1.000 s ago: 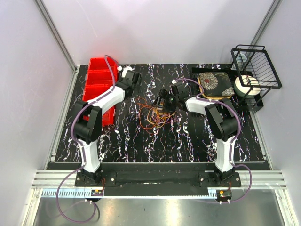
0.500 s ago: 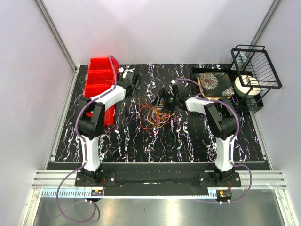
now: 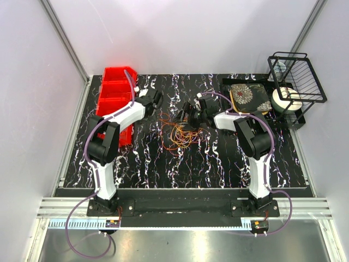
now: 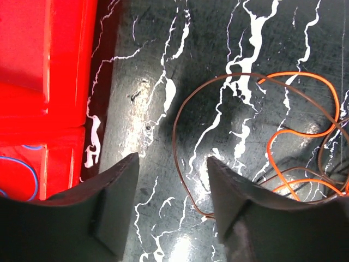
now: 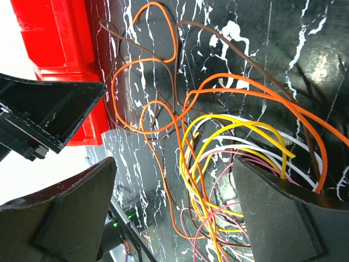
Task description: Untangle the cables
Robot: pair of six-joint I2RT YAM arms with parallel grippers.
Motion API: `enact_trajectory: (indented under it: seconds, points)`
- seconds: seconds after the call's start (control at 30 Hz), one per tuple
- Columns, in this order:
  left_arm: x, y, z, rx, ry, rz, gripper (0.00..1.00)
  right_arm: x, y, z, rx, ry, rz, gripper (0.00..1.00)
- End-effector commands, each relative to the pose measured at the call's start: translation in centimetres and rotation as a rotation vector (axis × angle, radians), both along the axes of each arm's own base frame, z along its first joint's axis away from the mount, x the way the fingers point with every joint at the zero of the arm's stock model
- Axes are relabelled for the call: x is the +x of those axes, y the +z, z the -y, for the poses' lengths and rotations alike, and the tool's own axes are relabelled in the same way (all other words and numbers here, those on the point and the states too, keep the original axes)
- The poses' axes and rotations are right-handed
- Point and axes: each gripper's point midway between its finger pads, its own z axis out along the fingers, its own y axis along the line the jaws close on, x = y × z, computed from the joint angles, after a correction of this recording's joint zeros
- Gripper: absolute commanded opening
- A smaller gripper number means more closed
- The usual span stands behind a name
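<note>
The cables (image 3: 177, 134) are a tangle of thin orange, yellow, brown, pink and white wire loops lying on the black marbled table (image 3: 163, 164) at its middle. My left gripper (image 3: 155, 100) is open and empty just left of the tangle. In the left wrist view (image 4: 172, 204) a brown wire loop (image 4: 180, 136) runs between the fingers, close to the right finger (image 4: 240, 202), with orange loops (image 4: 297, 125) to the right. My right gripper (image 3: 187, 114) is open at the tangle's far edge. In the right wrist view (image 5: 174, 213) the yellow and orange loops (image 5: 218, 164) lie between its spread fingers.
A red compartment bin (image 3: 113, 99) stands at the left, close behind my left gripper; it also shows in the left wrist view (image 4: 49, 82). A floral-patterned box (image 3: 250, 97), a black wire rack (image 3: 297, 79) and a white roll (image 3: 286, 100) stand at the back right.
My left gripper has moved nearer and to the right, toward the tangle. My right gripper has shifted slightly left. The cables lie much as before.
</note>
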Motion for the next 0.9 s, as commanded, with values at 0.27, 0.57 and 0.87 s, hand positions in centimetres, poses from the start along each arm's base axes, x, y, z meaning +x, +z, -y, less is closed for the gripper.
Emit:
enact_trajectory:
  seconds: [0.27,0.57,0.87]
  points:
    - [-0.1,-1.7,0.2,0.012,0.031,-0.034,0.45,-0.3,-1.8,0.0,-0.019,0.013,-0.049,0.95]
    - [2.2,5.3,-0.8,0.065,0.042,0.109,0.0,-0.3,-2.0,0.1,-0.022,0.014,-0.054,0.95]
    - [2.7,30.1,-10.1,0.092,0.179,0.542,0.0,-0.3,-2.5,-0.1,-0.01,0.024,-0.076,0.95]
